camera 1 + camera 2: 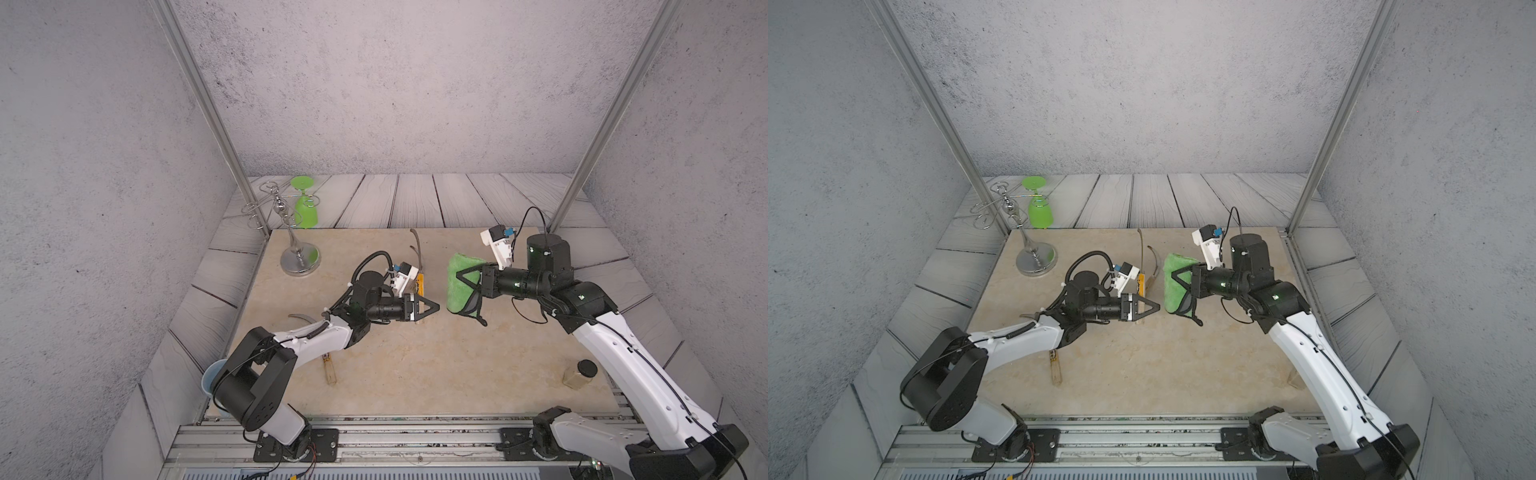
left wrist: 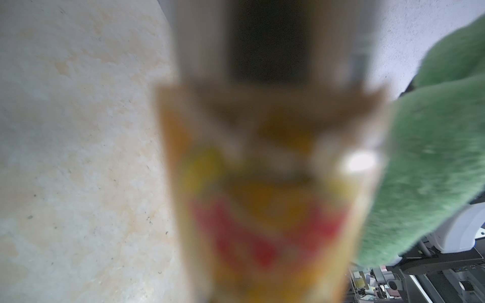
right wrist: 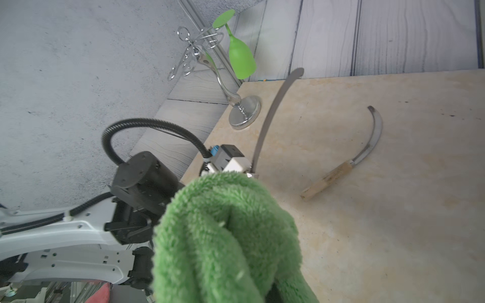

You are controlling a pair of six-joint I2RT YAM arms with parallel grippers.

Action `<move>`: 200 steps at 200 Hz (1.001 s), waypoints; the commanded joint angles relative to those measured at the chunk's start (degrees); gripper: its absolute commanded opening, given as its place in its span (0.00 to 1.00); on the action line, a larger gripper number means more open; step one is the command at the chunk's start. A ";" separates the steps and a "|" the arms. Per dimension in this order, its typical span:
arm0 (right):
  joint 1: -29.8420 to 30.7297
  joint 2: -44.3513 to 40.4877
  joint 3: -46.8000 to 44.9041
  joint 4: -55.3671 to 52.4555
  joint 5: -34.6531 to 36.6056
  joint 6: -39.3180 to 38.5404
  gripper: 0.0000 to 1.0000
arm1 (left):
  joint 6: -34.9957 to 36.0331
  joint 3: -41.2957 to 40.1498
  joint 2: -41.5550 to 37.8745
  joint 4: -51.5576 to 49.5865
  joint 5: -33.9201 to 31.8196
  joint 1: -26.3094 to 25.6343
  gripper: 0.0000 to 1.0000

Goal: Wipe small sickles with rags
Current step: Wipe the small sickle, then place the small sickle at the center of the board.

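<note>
My left gripper point(image 1: 434, 307) is shut on the pale handle of a small sickle point(image 1: 419, 286) with an orange label. Its grey blade point(image 3: 273, 110) points toward the back wall. In the left wrist view the blurred label point(image 2: 262, 210) fills the middle. My right gripper point(image 1: 464, 291) is shut on the folded green rag point(image 1: 459, 282), held in the air just right of that sickle, a small gap apart. A plain-handled sickle point(image 3: 338, 173) lies on the slab behind the rag. A third sickle point(image 1: 330, 372) lies partly under my left arm.
A chrome glass rack point(image 1: 300, 259) stands at the slab's back left corner, with a green upside-down glass point(image 1: 305, 212) hanging on it. A black-lidded jar point(image 1: 579, 374) stands front right. A pale blue cup point(image 1: 210, 376) sits front left under my left arm.
</note>
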 commanded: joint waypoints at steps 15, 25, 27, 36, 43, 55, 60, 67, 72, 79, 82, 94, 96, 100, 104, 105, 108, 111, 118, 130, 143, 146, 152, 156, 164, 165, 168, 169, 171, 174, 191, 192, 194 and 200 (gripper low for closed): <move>-0.02 -0.12 -1.87 -3.97 6.55 -2.25 0.21 | 13.29 3.07 -4.32 -19.43 -2.34 0.12 0.00; -0.03 0.00 -2.39 -4.42 7.85 -2.46 0.21 | 14.83 3.44 -4.88 -22.78 -3.46 0.14 0.00; 0.01 0.03 -2.50 -4.51 8.17 -2.45 0.21 | 15.22 3.50 -4.96 -23.34 -3.72 0.13 0.00; 0.02 -0.02 -3.03 -5.06 9.33 -2.44 0.21 | 16.64 3.98 -5.19 -26.55 -4.82 0.12 0.00; 0.02 -0.03 -3.43 -5.52 10.31 -2.56 0.21 | 17.76 4.25 -5.20 -28.80 -5.83 0.08 0.00; -0.04 -0.52 -4.30 -5.90 11.74 -2.60 0.21 | 19.50 4.70 -5.07 -32.26 -7.64 0.17 0.00; 0.00 -0.67 -4.57 -6.08 12.17 -2.60 0.21 | 20.16 4.86 -4.93 -33.35 -8.26 0.12 0.00; 0.02 -0.85 -4.90 -6.30 12.62 -2.63 0.21 | 20.88 5.02 -4.69 -34.81 -9.08 0.12 0.00; 0.01 -0.97 -5.07 -6.41 12.92 -2.60 0.21 | 21.40 5.12 -4.47 -35.81 -9.70 0.12 0.00; -0.09 -1.08 -5.33 -6.58 13.29 -2.61 0.21 | 22.09 5.40 -4.03 -37.20 -10.52 0.12 0.00; -0.07 -1.03 -5.47 -6.73 13.45 -2.61 0.21 | 22.31 5.54 -3.85 -37.74 -10.80 0.13 0.00; 0.01 -1.15 -5.86 -6.90 13.91 -2.52 0.21 | 23.21 5.78 -3.32 -39.21 -11.63 0.07 0.00; -0.03 -1.16 -5.92 -6.95 13.92 -2.53 0.21 | 23.27 5.80 -3.28 -39.27 -11.70 0.13 0.00; -0.07 -1.17 -6.04 -7.05 14.08 -2.55 0.21 | 23.41 5.84 -3.14 -39.29 -11.72 0.12 0.00; -0.08 -1.16 -6.13 -7.03 14.21 -2.58 0.21 | 23.46 5.78 -3.09 -39.37 -11.75 0.09 0.00; -0.08 -1.21 -6.18 -7.08 14.20 -2.54 0.21 | 23.48 5.78 -3.05 -39.37 -11.75 0.10 0.00; -0.08 -1.25 -6.22 -7.08 14.28 -2.58 0.21 | 23.55 5.82 -3.01 -39.38 -11.82 0.05 0.00; -0.12 -1.25 -6.30 -7.07 14.28 -2.57 0.21 | 23.52 5.86 -2.93 -39.50 -11.91 0.08 0.00; -0.07 -1.34 -6.62 -7.04 14.44 -2.41 0.21 | 23.59 5.89 -2.74 -39.77 -12.05 0.05 0.00; -0.09 -1.56 -7.05 -6.95 14.76 -2.25 0.21 | 23.89 6.17 -2.36 -40.62 -12.48 0.05 0.00; -0.11 -1.67 -7.57 -7.01 15.34 -2.21 0.22 | 24.67 6.77 -1.76 -42.28 -13.28 -0.10 0.00; -0.08 -1.69 -7.67 -6.97 15.53 -2.22 0.22 | 24.90 6.98 -1.57 -42.68 -13.47 -0.14 0.00; -0.07 -1.65 -7.84 -7.09 15.97 -2.09 0.22 | 25.36 7.47 -1.08 -43.44 -13.78 -0.21 0.00; -0.07 -1.69 -7.95 -7.18 16.22 -2.11 0.22 | 25.63 7.80 -0.77 -44.01 -13.97 -0.27 0.00; -0.08 -1.56 -8.15 -7.34 16.53 -2.12 0.22 | 26.23 8.37 0.05 -44.92 -14.32 -0.52 0.00; -0.08 -1.54 -8.16 -7.40 16.55 -2.14 0.22 | 26.27 8.44 0.15 -45.05 -14.35 -0.51 0.00; -0.09 -1.52 -8.24 -7.47 16.64 -2.13 0.22 | 26.43 8.61 0.42 -45.31 -14.66 -0.68 0.00; -0.12 -1.52 -8.29 -7.52 16.69 -2.14 0.22 | 26.55 8.69 0.56 -45.46 -14.78 -0.77 0.00; -0.15 -1.47 -8.33 -7.53 16.77 -2.07 0.22 | 26.68 8.92 0.74 -45.52 -14.92 -0.87 0.00; -0.10 -1.44 -8.41 -7.57 16.86 -2.01 0.22 | 26.90 9.24 1.11 -46.00 -15.16 -1.11 0.00; -0.08 -1.43 -8.86 -7.71 17.21 -2.03 0.22 | 28.50 11.55 3.42 -48.62 -17.32 -2.55 0.00; -0.07 -1.43 -8.86 -7.72 17.24 -2.05 0.22 | 28.64 11.65 3.59 -48.75 -17.48 -2.62 0.00; -0.11 -1.43 -8.93 -7.78 17.32 -2.04 0.22 | 28.80 11.97 3.85 -49.02 -17.77 -2.85 0.00; -0.31 -1.49 -8.95 -7.98 17.65 -2.04 0.22 | 29.31 12.87 4.84 -49.74 -18.45 -3.44 0.00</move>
